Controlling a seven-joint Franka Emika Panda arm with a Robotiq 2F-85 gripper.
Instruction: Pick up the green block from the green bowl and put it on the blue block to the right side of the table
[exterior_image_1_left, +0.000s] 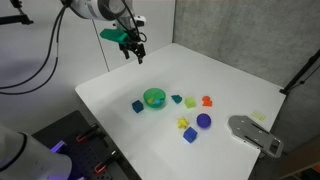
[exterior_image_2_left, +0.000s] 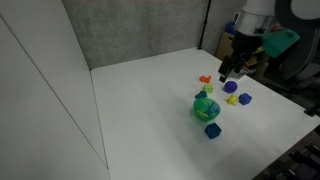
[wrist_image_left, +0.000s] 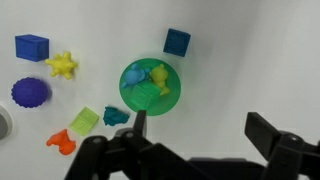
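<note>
The gripper (exterior_image_1_left: 133, 50) hung above the far part of the table (exterior_image_1_left: 235, 80), well apart from the toys, its two fingers spread wide with nothing between them; in the wrist view the dark fingers (wrist_image_left: 264, 130) came in from 6 o'clock with bare white tabletop showing in the gap. The green bowl (wrist_image_left: 150, 87) sat near the middle of the wrist view, and the green block (wrist_image_left: 143, 94) lay inside it, toward the 7 o'clock part of its floor, with small yellow and blue pieces crowded beside it at about 12 to 3 o'clock. The blue block (wrist_image_left: 32, 47) stood on the table well away at about 10 o'clock from the bowl, nothing on top of it. A yellow star-shaped piece (wrist_image_left: 61, 65) lay just beside it at 4 o'clock, and a purple ball (wrist_image_left: 30, 92) sat directly at its 6 o'clock. Another blue cube (wrist_image_left: 177, 41) stood near the bowl at its 1 o'clock, not touching the rim. A yellow-green block (wrist_image_left: 84, 120) and a dark teal block (wrist_image_left: 116, 117) lay just off the bowl at 8 and 7 o'clock, with an orange piece (wrist_image_left: 61, 142) farther out at 8 o'clock. In an exterior view a grey object (exterior_image_1_left: 255, 133) rested at the table's edge, at 3 o'clock from the purple ball.
</note>
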